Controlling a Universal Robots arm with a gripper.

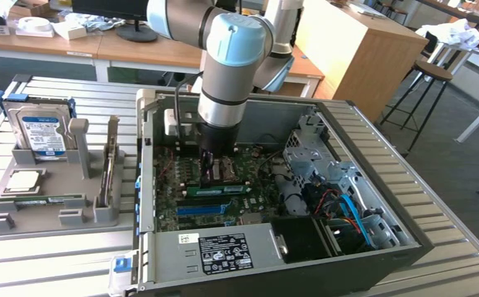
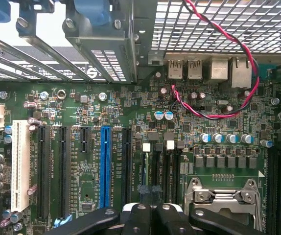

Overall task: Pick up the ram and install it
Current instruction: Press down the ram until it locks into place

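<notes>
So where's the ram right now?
In the exterior view the ram is inside the open computer case, directly under the hand, lying across the motherboard beside the blue slot.

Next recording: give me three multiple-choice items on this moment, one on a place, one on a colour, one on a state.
1. Where is the hard drive?
A. Inside the computer case
B. Upright in the grey holder beside the case
C. Between the fingers

2. What colour is the long slot flanked by black slots on the board?
A. Red
B. Yellow
C. Blue

3. How are the fingers?
A. Shut, low over the board
B. Wide open above the holder
C. Clamped on the hard drive

Answers:
1 B: the hard drive stands in the grey holder, to the exterior view's left of the computer case.
2 C: the slot is blue.
3 A: the fingers meet just above the board.
</notes>
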